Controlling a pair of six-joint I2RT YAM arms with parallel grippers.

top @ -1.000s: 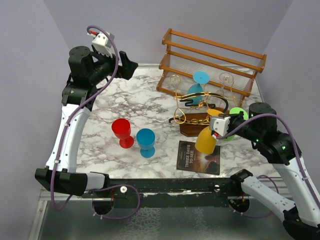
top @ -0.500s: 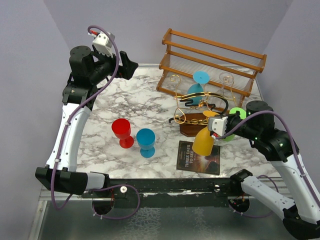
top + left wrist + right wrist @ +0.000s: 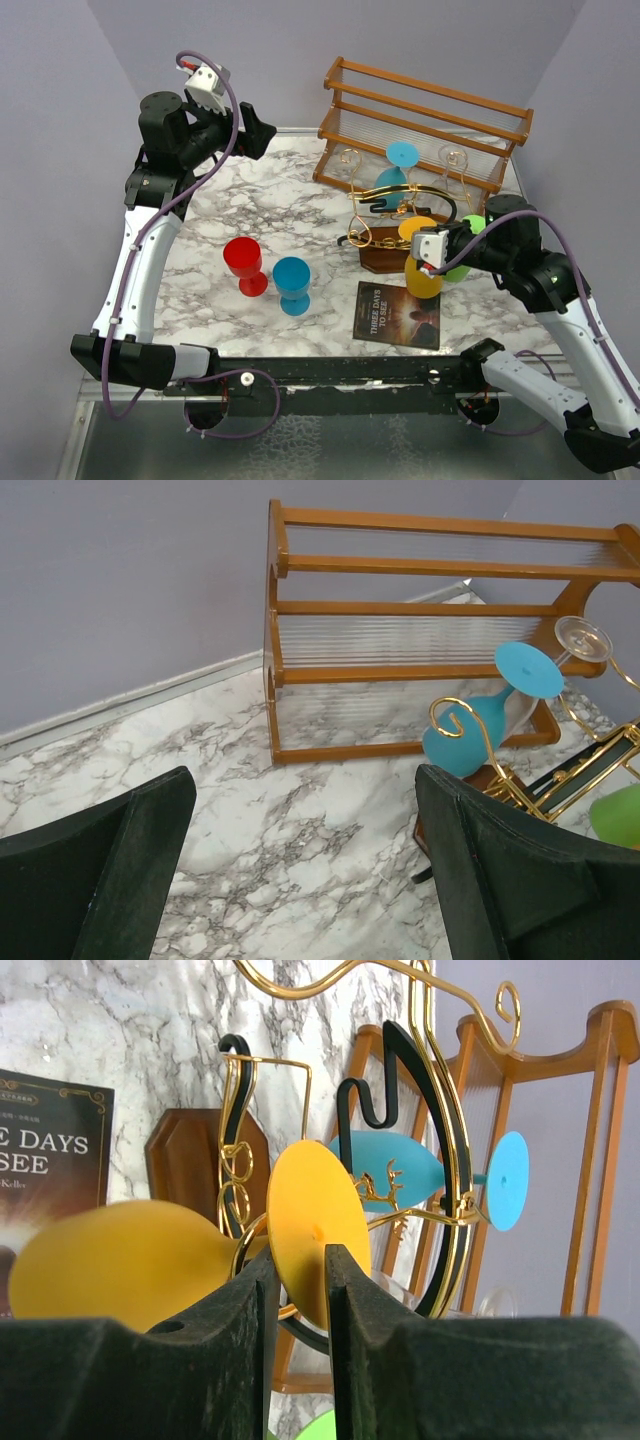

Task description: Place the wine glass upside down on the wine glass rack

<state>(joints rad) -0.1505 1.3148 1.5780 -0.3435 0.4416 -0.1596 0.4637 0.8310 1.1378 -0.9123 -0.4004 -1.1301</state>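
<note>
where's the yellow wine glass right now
Top view, right side: the yellow wine glass is being released by the right gripper at the near right edge of the wine glass rack, just beyond the book.

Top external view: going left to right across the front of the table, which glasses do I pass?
red glass → blue glass → yellow wine glass → green glass
</note>
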